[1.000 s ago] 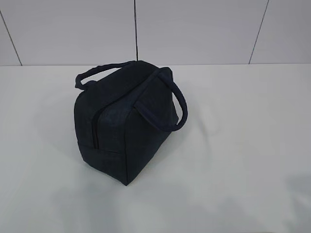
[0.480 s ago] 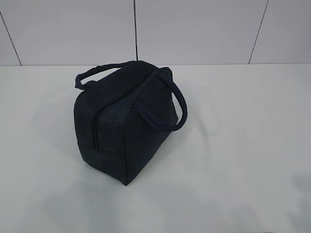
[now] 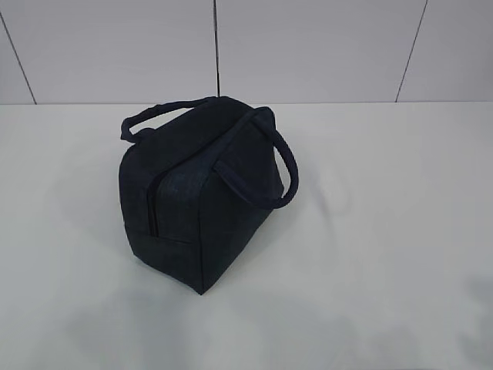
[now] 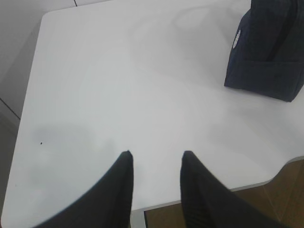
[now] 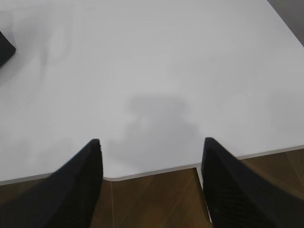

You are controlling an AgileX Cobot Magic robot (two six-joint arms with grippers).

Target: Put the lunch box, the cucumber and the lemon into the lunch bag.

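The dark navy lunch bag [image 3: 202, 193] stands on the white table [image 3: 370, 231], its zipper line shut and both loop handles up. It also shows at the top right of the left wrist view [image 4: 268, 52], and a dark corner of it shows in the right wrist view [image 5: 5, 47]. The lunch box, cucumber and lemon are out of view. My left gripper [image 4: 156, 154] is open and empty above the table's front edge, well away from the bag. My right gripper [image 5: 152, 141] is open wide and empty over the table's front edge. Neither gripper shows in the exterior view.
A pale panelled wall [image 3: 308, 46] stands behind the table. Brown wooden floor [image 5: 152, 199] shows beyond the table's front edge [image 5: 156, 170]. The table's left edge and corner [image 4: 45, 16] show in the left wrist view.
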